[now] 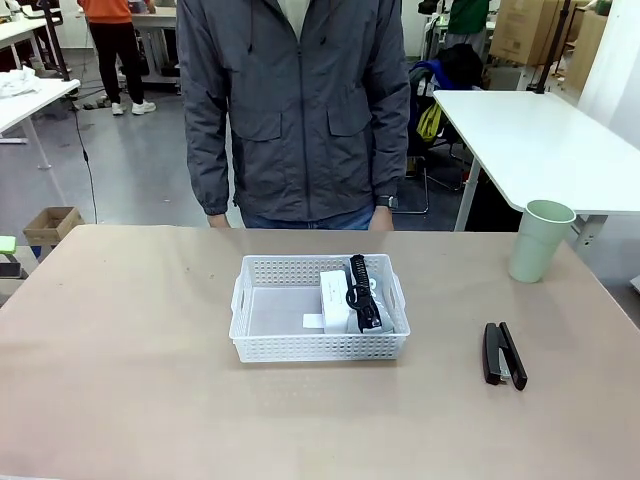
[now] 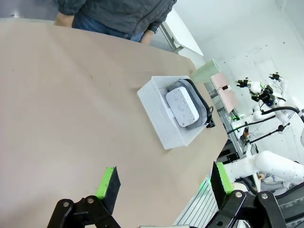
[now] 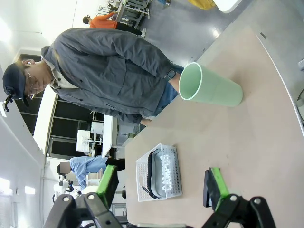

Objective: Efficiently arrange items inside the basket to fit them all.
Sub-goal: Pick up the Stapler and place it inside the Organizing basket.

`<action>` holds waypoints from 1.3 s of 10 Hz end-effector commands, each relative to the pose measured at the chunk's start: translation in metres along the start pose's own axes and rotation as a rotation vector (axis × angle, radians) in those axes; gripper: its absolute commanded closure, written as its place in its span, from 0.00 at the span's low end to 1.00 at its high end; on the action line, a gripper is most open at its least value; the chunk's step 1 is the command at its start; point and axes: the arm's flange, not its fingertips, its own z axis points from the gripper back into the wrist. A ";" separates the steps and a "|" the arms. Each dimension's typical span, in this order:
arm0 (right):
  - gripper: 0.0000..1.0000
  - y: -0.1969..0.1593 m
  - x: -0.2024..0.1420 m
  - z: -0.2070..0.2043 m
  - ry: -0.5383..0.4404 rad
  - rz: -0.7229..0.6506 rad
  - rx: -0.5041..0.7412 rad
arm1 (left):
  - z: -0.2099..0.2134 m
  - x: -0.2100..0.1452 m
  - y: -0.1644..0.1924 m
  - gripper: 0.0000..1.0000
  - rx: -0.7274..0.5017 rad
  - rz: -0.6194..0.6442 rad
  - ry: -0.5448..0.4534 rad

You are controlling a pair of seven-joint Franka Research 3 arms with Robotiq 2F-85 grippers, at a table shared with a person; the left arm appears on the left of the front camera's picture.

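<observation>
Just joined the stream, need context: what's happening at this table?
Nothing is being handled. The basket sits mid-table with pouch and box in its right half. The stapler lies on the table to its right; the cup stands upright farther back. Left gripper and right gripper are open, holding nothing. The person stands at the far edge, touching no item.

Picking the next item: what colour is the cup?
Pale green cup, clearest in the front view.
</observation>
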 end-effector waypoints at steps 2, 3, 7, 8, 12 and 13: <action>0.00 0.000 0.000 0.000 0.000 0.000 0.000 | 0.002 0.000 -0.004 0.00 -0.008 0.014 0.003; 0.00 0.016 -0.007 -0.010 0.007 0.022 -0.090 | 0.002 0.000 -0.004 0.00 -0.008 0.014 0.003; 0.00 0.088 -0.057 -0.104 0.151 0.194 -0.484 | 0.002 0.000 -0.004 0.00 -0.008 0.014 0.003; 0.00 0.099 -0.072 -0.131 0.206 0.251 -0.554 | 0.002 0.000 -0.004 0.00 -0.008 0.014 0.003; 0.00 0.102 -0.143 -0.230 0.344 0.488 -0.796 | 0.002 0.000 -0.004 0.00 -0.008 0.014 0.003; 0.00 0.095 -0.162 -0.248 0.435 0.540 -0.833 | 0.002 0.000 -0.004 0.00 -0.008 0.014 0.003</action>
